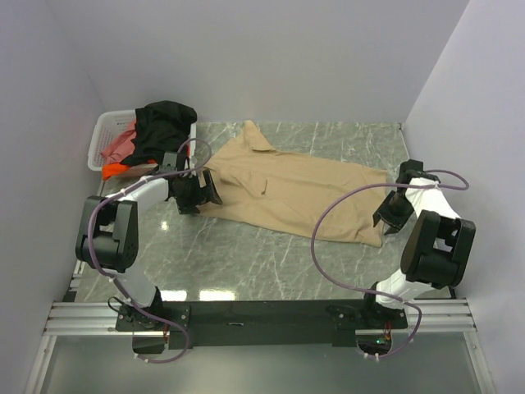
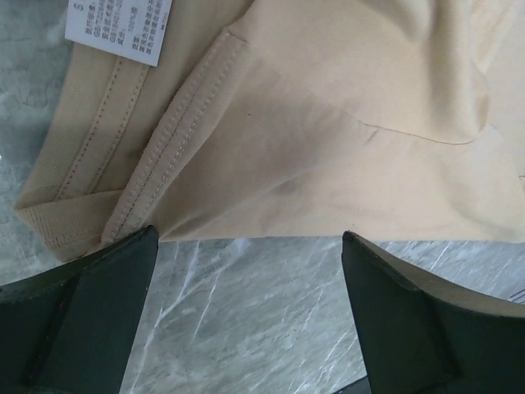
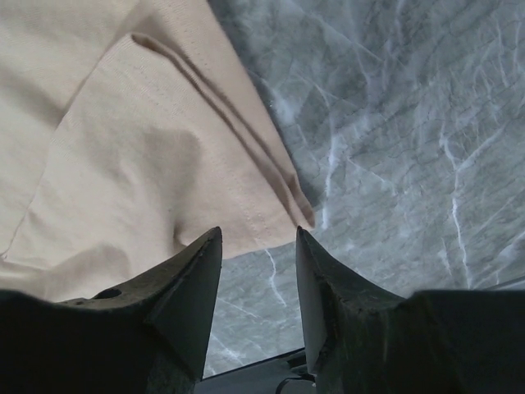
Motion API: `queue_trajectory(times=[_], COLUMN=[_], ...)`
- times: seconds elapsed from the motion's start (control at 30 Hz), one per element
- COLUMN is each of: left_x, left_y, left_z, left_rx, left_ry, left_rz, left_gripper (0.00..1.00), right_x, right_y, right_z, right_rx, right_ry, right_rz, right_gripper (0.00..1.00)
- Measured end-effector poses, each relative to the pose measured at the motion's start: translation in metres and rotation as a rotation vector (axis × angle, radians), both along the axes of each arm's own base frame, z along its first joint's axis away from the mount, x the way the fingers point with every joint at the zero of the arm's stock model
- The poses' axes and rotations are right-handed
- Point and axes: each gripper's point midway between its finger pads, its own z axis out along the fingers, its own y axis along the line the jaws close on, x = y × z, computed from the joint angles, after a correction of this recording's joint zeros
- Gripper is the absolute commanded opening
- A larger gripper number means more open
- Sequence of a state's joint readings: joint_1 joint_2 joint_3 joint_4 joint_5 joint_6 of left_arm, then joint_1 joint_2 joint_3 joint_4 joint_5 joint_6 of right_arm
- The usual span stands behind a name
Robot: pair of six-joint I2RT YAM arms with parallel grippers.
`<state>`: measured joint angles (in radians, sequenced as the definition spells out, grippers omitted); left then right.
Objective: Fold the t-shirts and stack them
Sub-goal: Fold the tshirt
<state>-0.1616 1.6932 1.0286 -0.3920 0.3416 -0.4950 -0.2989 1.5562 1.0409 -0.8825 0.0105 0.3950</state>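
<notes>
A tan t-shirt [image 1: 303, 193] lies spread flat across the marble table, collar to the left and hem to the right. My left gripper [image 1: 212, 187] is open and empty at the collar end. In the left wrist view its jaws [image 2: 250, 246] stand wide over bare marble, just short of the ribbed collar and the white tag [image 2: 119, 29]. My right gripper [image 1: 387, 220] is open and empty at the shirt's near right hem corner. In the right wrist view [image 3: 258, 234] the hem corner [image 3: 271, 205] lies just ahead of the fingertips. Black [image 1: 164, 123], pink-red [image 1: 121, 146] and orange [image 1: 115, 171] shirts lie in a heap at the back left.
A white lattice basket [image 1: 102, 135] stands at the back left corner with the heaped shirts in and over it. White walls close in the table on the left, back and right. Grey marble [image 1: 246, 254] shows in front of the tan shirt.
</notes>
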Motion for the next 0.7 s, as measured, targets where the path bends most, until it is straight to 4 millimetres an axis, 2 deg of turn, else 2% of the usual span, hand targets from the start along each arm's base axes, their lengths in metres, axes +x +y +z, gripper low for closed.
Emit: queue_trajectory(times=[0.17, 0.57, 0.7], left_x=[-0.002, 0.003, 0.004], left_y=[0.000, 0.003, 0.005], left_z=[-0.010, -0.010, -0.010], left_rx=[-0.005, -0.020, -0.023], left_ry=[0.026, 0.041, 0.043], left_rz=[0.018, 0.066, 0.077], left_gripper=[0.99, 0.99, 0.99], right_x=[-0.001, -0.012, -0.014], right_y=[-0.001, 0.001, 0.001], right_z=[-0.010, -0.038, -0.042], right_rx=[0.014, 0.041, 0.041], right_ry=[0.033, 0.142, 0.160], right_rz=[-0.008, -0.011, -0.012], right_gripper=[0.45, 0.40, 0.38])
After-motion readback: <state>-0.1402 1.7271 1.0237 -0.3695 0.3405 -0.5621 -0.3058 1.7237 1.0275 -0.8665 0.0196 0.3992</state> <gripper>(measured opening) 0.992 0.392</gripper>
